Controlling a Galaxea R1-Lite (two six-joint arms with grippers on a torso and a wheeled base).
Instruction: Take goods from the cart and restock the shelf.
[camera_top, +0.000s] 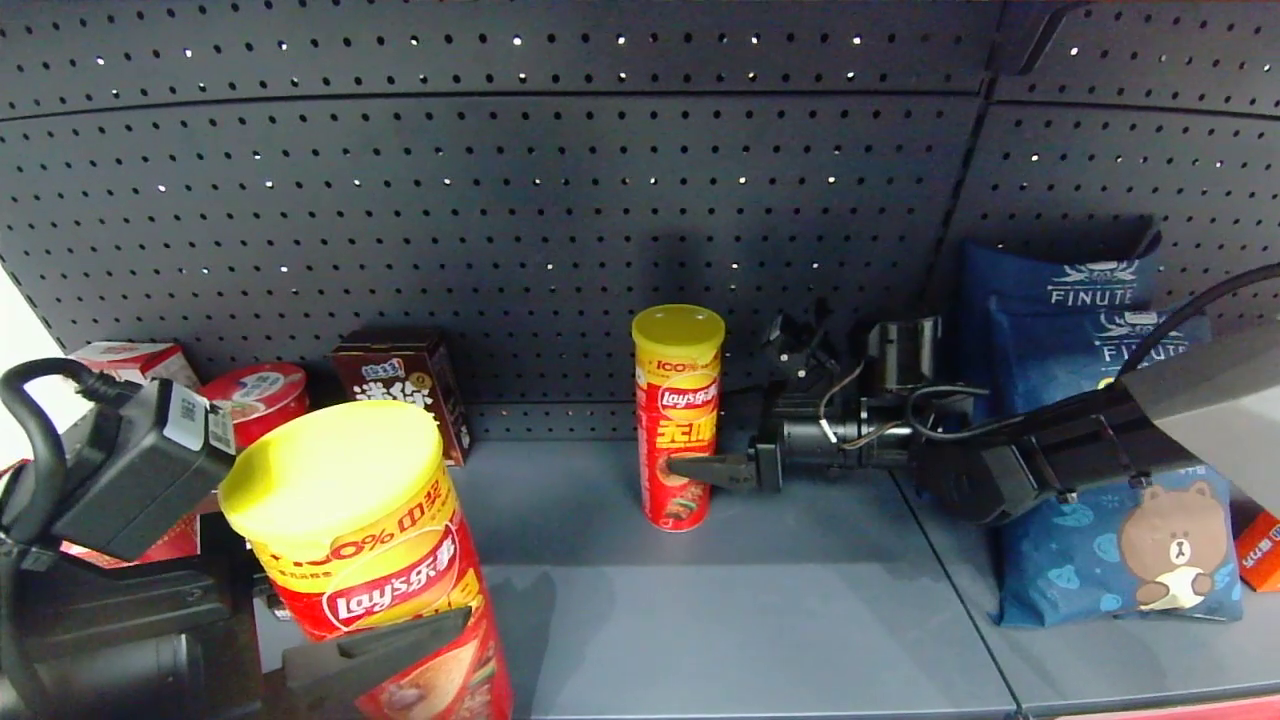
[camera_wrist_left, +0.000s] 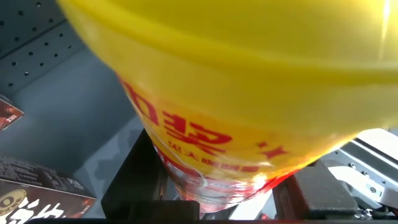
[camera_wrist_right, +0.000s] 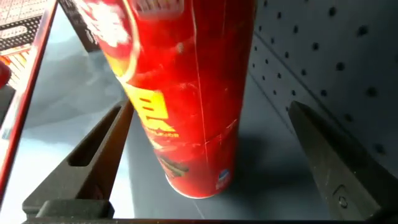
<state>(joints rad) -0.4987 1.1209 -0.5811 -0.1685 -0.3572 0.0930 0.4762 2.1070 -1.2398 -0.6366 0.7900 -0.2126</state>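
- on the shelf (camera_top: 800, 600), head view: right gripper (camera_top: 700, 465) straddles the standing can (camera_top: 678, 400); left gripper (camera_top: 390, 640), front-left of it, holds a second can (camera_top: 345, 510) ready.
- left wrist view: fingers (camera_wrist_left: 130, 186) clamp the second can.
- right wrist view: fingers (camera_wrist_right: 93, 162) apart, clear of the standing can, about to grip it.

We see a gray shelf (camera_top: 800, 610) with a dark back wall (camera_top: 500, 200) full of little holes. A chip can (camera_top: 678, 420) stands up straight on the shelf, right between the fingers of the right gripper (camera_top: 695, 468). Back along that gripper's arm, blue bags (camera_top: 1090, 520) sit on the shelf, one with a bear on it. Past them lies a small orange box (camera_top: 1260, 548). Beyond the left gripper (camera_top: 415, 640), by the back wall, stand a brown box (camera_top: 405, 385), a red-lidded cup (camera_top: 255, 395) and a white and red box (camera_top: 130, 362).
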